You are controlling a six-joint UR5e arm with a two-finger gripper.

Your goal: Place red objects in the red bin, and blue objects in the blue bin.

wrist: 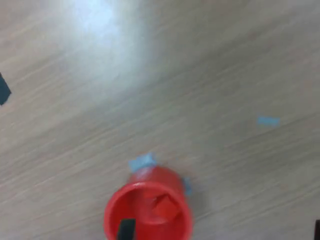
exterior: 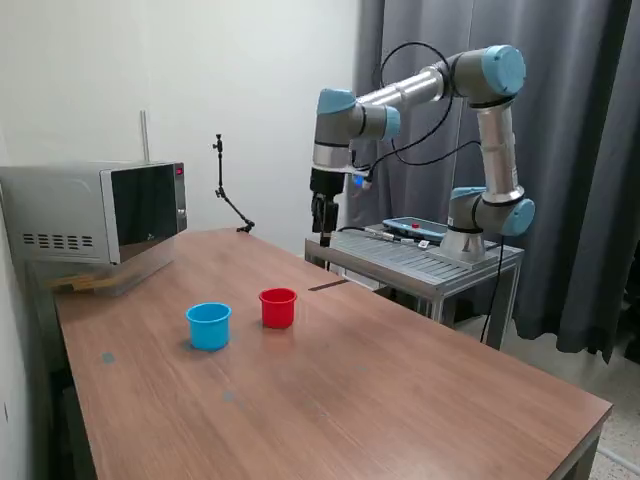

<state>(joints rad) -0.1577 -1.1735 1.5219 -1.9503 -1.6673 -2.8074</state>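
Note:
The red bin (exterior: 278, 307) stands near the middle of the wooden table, with the blue bin (exterior: 208, 325) beside it toward the exterior view's left. In the wrist view the red bin (wrist: 148, 210) is seen from above, and a red object (wrist: 165, 207) lies inside it. The blue objects are out of view. My gripper (exterior: 322, 230) hangs high above the table's far edge, apart from both bins. Two dark fingertips (wrist: 126, 230) show far apart at the wrist view's edge, open, with nothing between them.
A microwave (exterior: 100, 215) sits at the table's far corner on the exterior view's left. A metal stand (exterior: 420, 262) holds the arm's base beside the table. Small blue tape marks (wrist: 268, 120) and a dark strip (exterior: 328, 285) lie on the tabletop.

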